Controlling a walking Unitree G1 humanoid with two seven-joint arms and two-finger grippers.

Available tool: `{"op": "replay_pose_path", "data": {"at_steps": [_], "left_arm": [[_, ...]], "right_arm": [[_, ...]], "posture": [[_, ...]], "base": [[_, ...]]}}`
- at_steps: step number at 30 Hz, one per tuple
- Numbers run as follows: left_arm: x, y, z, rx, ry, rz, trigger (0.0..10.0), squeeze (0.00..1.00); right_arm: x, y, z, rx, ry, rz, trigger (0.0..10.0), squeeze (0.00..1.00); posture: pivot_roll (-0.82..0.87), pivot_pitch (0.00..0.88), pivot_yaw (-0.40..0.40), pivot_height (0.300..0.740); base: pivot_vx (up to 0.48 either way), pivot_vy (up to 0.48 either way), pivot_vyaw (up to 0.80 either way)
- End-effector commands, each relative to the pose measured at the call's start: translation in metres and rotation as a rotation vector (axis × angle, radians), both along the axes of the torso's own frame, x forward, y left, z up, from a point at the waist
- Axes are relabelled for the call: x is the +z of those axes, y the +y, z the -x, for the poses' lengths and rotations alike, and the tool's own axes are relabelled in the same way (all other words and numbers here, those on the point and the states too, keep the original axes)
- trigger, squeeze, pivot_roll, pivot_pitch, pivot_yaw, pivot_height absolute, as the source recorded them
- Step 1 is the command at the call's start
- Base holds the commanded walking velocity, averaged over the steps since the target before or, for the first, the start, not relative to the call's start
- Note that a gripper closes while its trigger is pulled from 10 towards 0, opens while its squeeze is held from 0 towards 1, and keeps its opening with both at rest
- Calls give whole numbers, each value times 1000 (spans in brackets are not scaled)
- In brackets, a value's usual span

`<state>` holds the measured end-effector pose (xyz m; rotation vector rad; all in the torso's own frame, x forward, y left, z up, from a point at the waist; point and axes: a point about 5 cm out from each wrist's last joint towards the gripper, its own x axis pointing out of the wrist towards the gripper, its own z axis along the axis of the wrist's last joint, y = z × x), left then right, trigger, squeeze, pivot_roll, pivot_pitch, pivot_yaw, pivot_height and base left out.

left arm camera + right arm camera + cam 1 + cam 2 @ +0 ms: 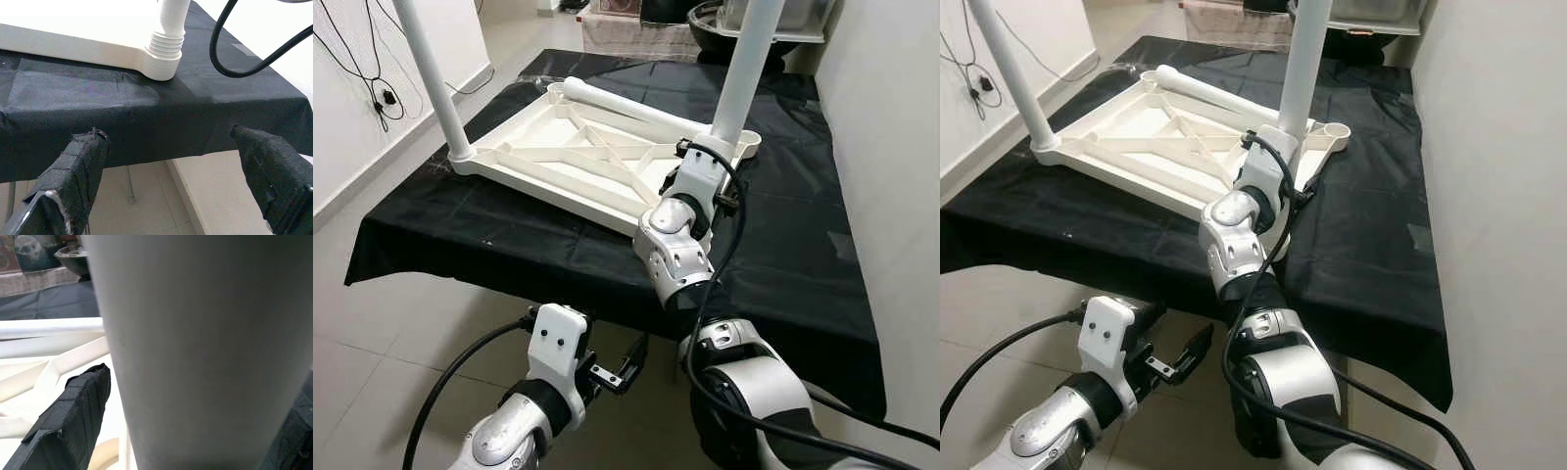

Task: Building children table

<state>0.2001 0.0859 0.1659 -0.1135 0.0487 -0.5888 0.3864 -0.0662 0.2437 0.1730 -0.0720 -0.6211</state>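
Two white legs stand upright on the upturned white tabletop (578, 157), which lies ribbed side up on a black cloth (783, 245) over a table. One leg (431, 78) rises from the corner on the robot's far left; the other leg (744, 73) rises from a corner on the right. A third leg (626, 106) lies flat along the far edge of the tabletop, and an empty socket (1337, 132) shows at the far right corner. The right gripper (705, 162) reaches over the cloth to the right leg, well above its base; in the wrist view one black finger (68, 421) sits just beside the leg, with the other seemingly at its opposite side, so it appears to clasp the leg. The left gripper (631, 364) is in front of the table's near edge, its fingers (73, 171) spread wide, touching nothing. A black cable (234, 58) loops above the cloth.
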Motion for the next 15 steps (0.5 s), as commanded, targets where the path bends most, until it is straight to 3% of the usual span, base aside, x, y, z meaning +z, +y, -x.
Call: {"op": "replay_pose_path", "data": {"at_steps": [1, 15], "left_arm": [[-5, 0, 1, 4, 16, -11, 10000, 0], [-10, 4, -3, 13, 19, -23, 10000, 0]], "right_arm": [[-8, 2, 3, 28, 17, -19, 10000, 0], [-26, -15, 18, 153, 38, 11, 10000, 0]], "posture": [[221, 129, -15, 740], [214, 110, -13, 740]], "base": [[0, 0, 0], [0, 0, 0]]}}
